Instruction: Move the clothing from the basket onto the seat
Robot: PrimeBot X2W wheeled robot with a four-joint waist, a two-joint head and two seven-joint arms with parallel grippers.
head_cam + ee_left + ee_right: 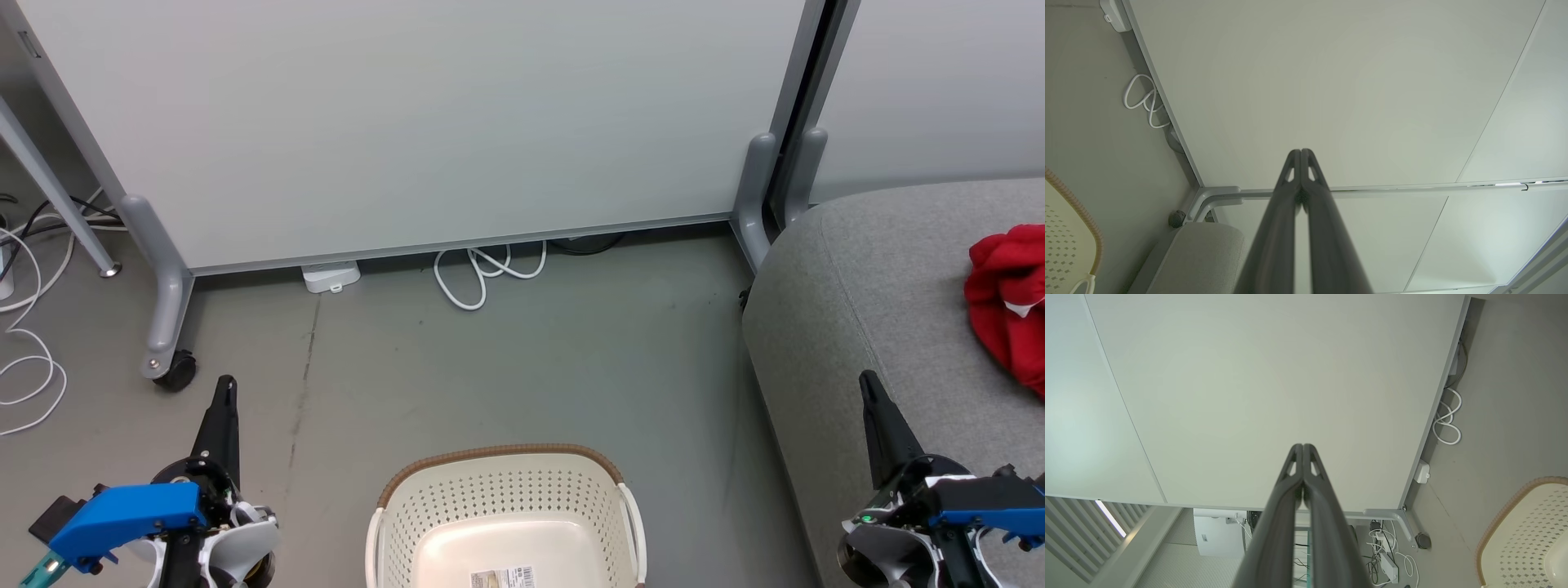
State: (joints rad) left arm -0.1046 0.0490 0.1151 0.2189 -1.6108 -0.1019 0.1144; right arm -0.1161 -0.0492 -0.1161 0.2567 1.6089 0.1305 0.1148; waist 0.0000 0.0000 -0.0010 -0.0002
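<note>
Both pressed together and empty, left gripper [226,385] and right gripper [869,384] sit low either side of the basket [506,490], whose visible bottom is bare but for a label [502,577]; red clothing [1008,302] lies bunched on the seat [882,278] at far right. Move looks done or nearly, so check the basket's near end, hidden from here, before stopping; any leftover wants a straight-down reach and a lift clear of the brown rim [498,450]. Room: open floor [522,367] ahead, seat's rounded corner just beside the right gripper, partition foot [159,269] with caster [177,372] and loose white cables [33,359] near the left.
</note>
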